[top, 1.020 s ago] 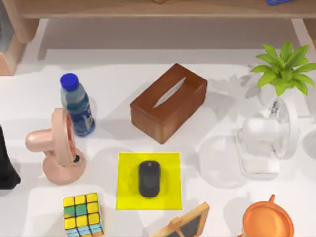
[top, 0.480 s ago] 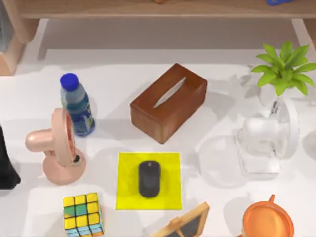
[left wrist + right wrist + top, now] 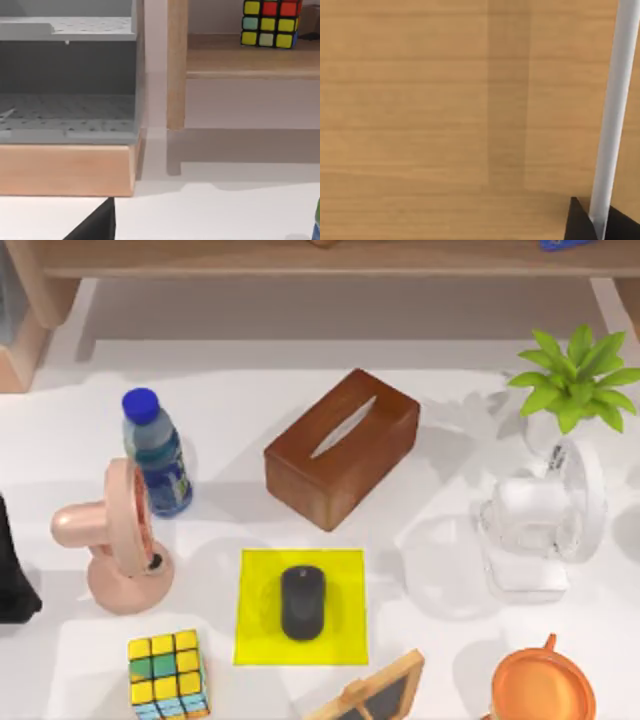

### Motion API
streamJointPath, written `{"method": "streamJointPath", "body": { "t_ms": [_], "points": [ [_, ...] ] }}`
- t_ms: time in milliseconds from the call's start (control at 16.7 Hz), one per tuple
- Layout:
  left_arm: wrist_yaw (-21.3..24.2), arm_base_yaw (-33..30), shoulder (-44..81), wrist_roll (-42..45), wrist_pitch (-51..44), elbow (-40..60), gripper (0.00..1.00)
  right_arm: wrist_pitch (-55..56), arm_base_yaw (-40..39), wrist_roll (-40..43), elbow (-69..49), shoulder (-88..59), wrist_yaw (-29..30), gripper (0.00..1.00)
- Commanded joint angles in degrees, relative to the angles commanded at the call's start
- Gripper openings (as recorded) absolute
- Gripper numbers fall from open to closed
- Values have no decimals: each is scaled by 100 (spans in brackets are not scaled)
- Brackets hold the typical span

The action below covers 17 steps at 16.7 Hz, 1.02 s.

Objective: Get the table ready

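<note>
While the desk (image 3: 300,410) spans the whole top view, it carries tissue box (image 3: 342,448), bottle (image 3: 157,452), mouse (image 3: 302,601) on yellow mat (image 3: 256,580) | pincer state: cannot tell, either arm | progress: judged early, clutter remaining.

top: overhead, down onto table (image 3: 250,390) | wrists: left across table to shelves, right on wood planks and grey rod
</note>
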State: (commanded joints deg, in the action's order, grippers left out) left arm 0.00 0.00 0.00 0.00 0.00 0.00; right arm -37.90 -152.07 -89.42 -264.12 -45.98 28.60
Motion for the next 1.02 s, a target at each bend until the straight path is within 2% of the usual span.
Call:
{"method": "streamJointPath", "body": {
  "t_ms": [420,1020],
  "points": [
    [0,0,0,0,0,0,100,174,-51,-20,232,126,-82,0],
    [0,0,0,0,0,0,100,1087,-419,-41,1970,938,-443,0]
  ]
}}
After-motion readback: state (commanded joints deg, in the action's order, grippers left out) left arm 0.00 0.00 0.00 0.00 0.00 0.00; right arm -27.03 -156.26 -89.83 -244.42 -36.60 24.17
